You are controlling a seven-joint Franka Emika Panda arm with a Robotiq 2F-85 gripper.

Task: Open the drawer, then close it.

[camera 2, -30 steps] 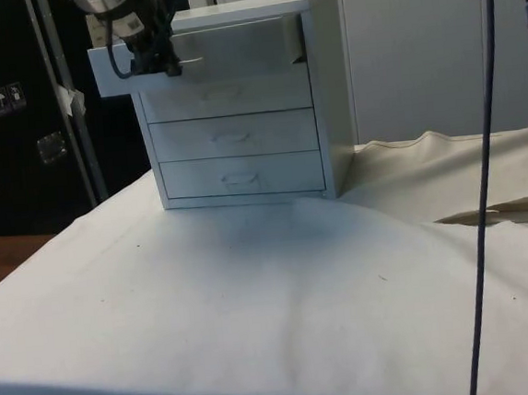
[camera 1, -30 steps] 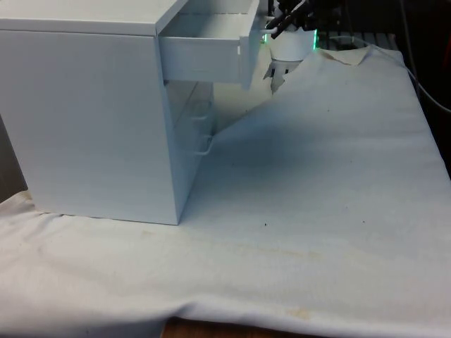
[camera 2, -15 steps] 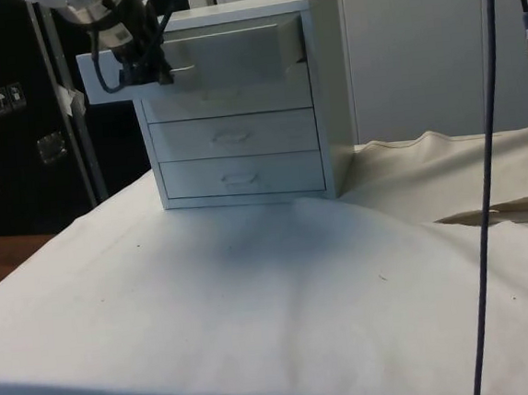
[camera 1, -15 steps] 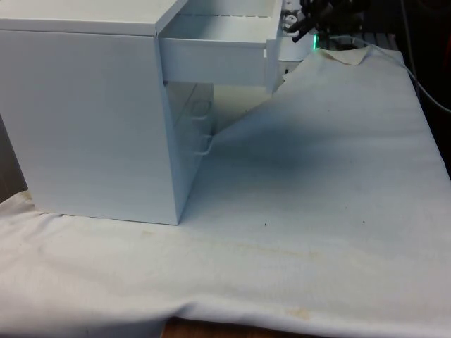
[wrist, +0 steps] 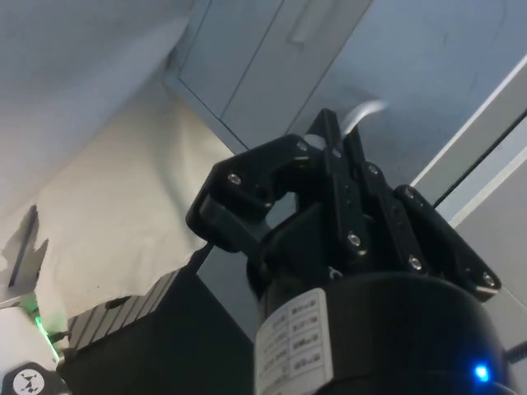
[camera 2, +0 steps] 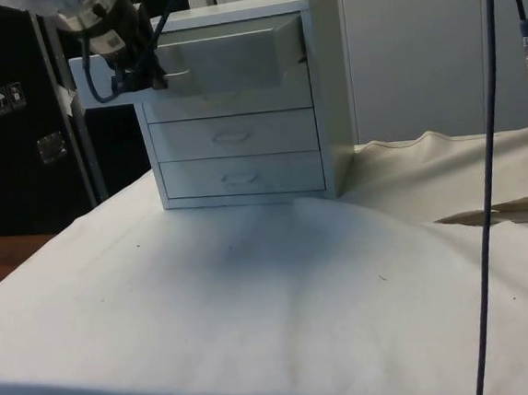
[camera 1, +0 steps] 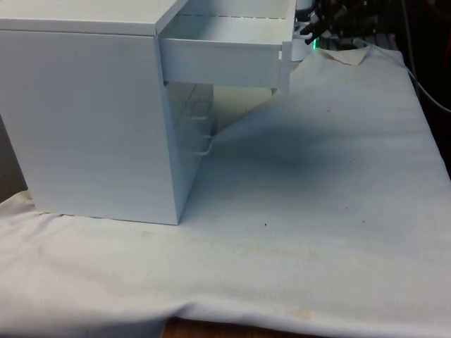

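Cut off and hidden parts

The chest of drawers (camera 1: 91,113) is cut by the front view's left edge; the end effector (camera 2: 147,74) partly hides the open drawer's (camera 2: 219,58) handle, its grip state unclear.

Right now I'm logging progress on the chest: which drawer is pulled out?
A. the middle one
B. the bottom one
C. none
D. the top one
D: the top drawer juts out from the chest, with the pincer at its handle; the three lower drawers sit flush.
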